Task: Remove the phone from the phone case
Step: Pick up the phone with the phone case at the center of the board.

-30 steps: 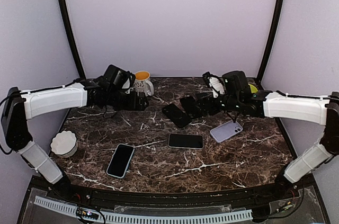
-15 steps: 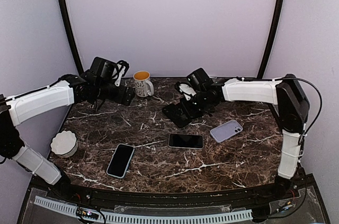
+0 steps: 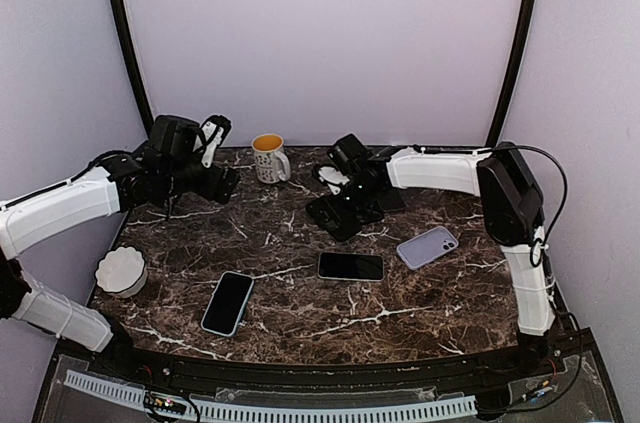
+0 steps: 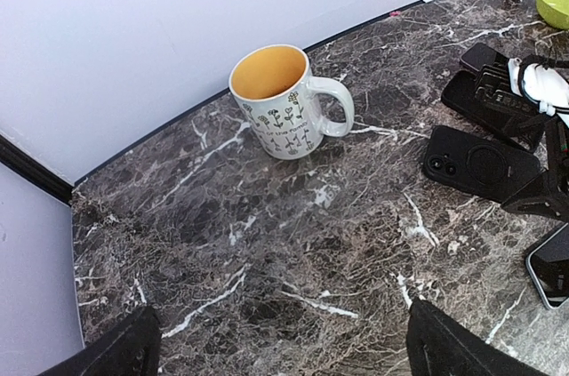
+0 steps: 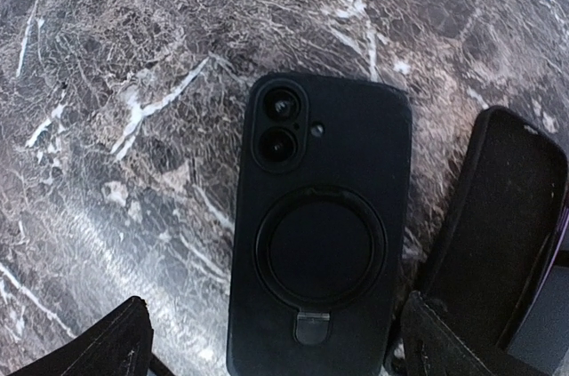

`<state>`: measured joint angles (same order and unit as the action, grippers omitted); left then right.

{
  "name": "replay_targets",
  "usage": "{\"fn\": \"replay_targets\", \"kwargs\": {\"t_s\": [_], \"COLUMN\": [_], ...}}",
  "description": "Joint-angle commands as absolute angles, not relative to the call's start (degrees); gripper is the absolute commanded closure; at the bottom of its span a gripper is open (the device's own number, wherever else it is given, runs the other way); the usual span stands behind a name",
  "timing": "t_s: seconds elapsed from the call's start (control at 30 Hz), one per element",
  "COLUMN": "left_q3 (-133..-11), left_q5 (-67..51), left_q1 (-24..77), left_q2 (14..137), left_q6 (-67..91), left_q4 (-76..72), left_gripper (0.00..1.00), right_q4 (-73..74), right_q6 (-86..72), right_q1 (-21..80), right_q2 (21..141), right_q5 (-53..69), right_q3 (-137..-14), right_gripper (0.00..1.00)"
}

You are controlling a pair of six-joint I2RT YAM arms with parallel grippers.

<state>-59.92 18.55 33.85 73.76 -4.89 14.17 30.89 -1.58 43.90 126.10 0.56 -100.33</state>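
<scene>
Black phone case [image 5: 320, 225] lies flat on the marble, back up, with a circular ring stand folded flush at its centre. The phone [image 5: 283, 141] is seated inside; two lenses show through the camera cutout. It lies right of the mug [image 3: 268, 157], well apart.

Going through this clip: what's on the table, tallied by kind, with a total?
phones: 4 (black-cased phone, lavender phone, black phone, blue-edged phone)
loose black case: 1
other dark flat item: 1
mug: 1
green bowl: 1
white ridged dish: 1
Total: 9
</scene>
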Motion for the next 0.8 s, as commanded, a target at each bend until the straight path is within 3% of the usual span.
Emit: {"fn": "replay_targets", "kwargs": {"t_s": [0.0, 0.77], "left_q3": [-58.7, -58.4], "left_q5": [19.5, 19.7], "left_q1": [33.6, 33.5], "left_q2": [72.4, 73.0], "left_q6": [-5.8, -5.8], "left_q4": [12.9, 12.9], "left_gripper": [0.02, 0.03], "right_q4": [30.5, 27.6], "right_q6": [-0.3, 1.8], "right_q1": [44.6, 43.9], "right_q2": [128.1, 132.9], "right_q5": [-2.8, -1.9], "right_q3": [-102.9, -102.6], "right_gripper": [0.01, 0.04]}}
